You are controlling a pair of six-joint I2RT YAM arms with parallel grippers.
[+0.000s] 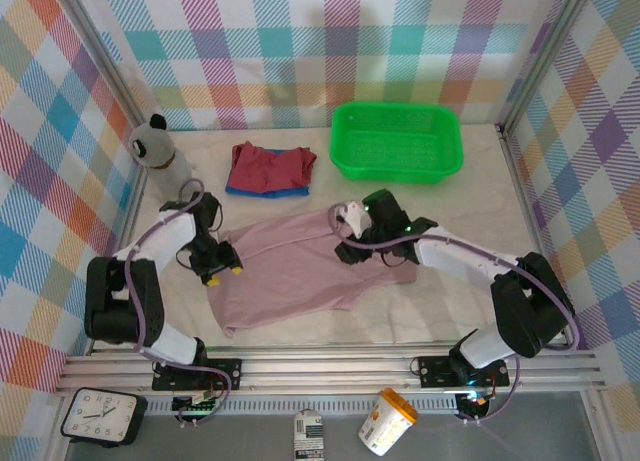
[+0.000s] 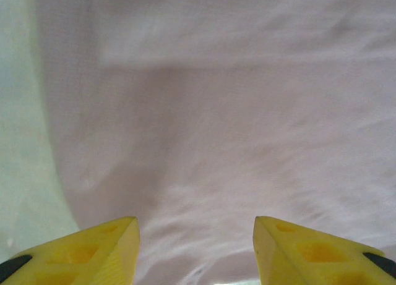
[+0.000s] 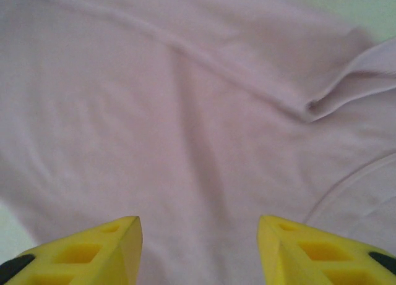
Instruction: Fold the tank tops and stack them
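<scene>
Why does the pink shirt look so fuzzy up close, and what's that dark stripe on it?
Left wrist view: the pink tank top seems too near the lens, so it blurs; the dark stripe is a soft shadow. Right wrist view: less blur, with a shadowed fold. Top external view: even light, much sharper.

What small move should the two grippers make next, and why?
Probably lower both and pinch the cloth beneath, to start a fold. The left gripper and right gripper stand open, holding nothing, above the pink tank top, which lies with its back edge folded over, while the red tank top already sits folded on the blue tank top.
</scene>
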